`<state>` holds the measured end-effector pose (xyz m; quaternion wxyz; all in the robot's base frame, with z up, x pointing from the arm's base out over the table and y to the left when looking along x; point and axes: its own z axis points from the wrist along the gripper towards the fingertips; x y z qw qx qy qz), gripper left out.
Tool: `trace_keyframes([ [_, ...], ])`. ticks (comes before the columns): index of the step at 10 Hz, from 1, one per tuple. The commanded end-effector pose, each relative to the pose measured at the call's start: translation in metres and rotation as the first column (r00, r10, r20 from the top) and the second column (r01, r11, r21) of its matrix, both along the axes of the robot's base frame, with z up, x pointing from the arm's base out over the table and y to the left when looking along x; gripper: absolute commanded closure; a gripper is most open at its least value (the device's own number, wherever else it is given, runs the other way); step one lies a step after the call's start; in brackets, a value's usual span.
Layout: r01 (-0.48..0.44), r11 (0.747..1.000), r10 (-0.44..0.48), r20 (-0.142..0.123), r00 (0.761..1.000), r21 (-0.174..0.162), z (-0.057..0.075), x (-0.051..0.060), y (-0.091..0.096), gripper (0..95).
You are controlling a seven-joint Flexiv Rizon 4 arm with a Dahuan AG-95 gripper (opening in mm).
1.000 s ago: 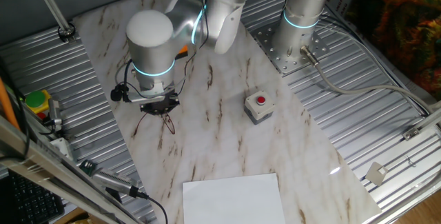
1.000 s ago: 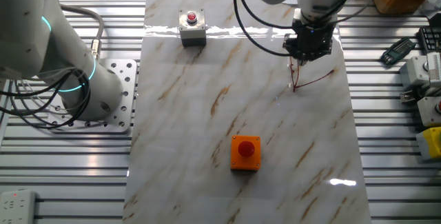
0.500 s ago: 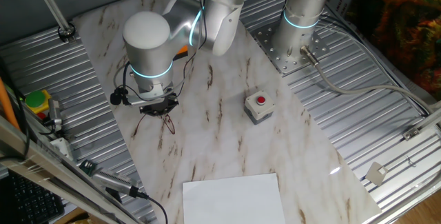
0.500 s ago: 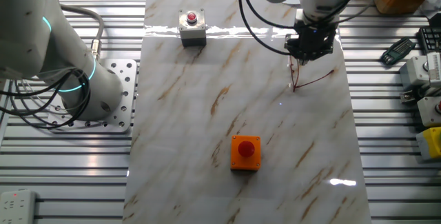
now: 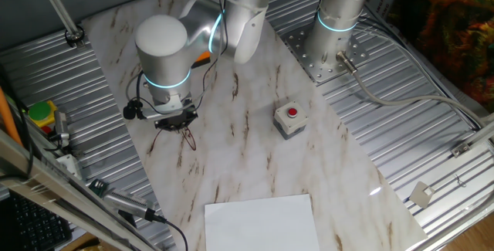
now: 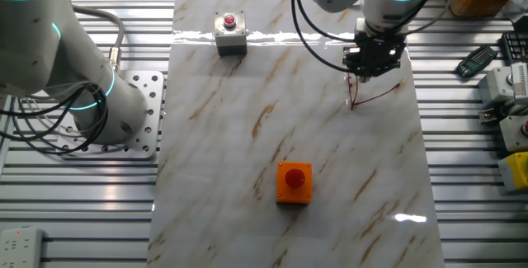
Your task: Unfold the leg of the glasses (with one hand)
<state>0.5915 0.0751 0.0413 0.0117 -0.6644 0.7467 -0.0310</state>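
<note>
Marble tabletop carried the glasses well apart from the grey red-button box. Directly over them hung the gripper; I couldn't tell how its jaws stood.

Marble tabletop: broad bare run through frame centre, passable. Obstacles: grey red-button box at upper left of the slab; orange button box lower centre; white sheet, flat, at bottom edge in one fixed view. Gripper crowds the glasses at upper right; second arm's base stands off the slab's edge.
</note>
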Motion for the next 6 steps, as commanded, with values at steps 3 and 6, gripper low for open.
trace_keyframes([
  [3,-0.009,1.000,0.009,-0.015,1.000,0.002,0.001,0.002,0.000,95.0],
  [6,-0.069,0.998,0.069,-0.037,0.997,0.002,0.004,0.010,0.002,95.0],
])
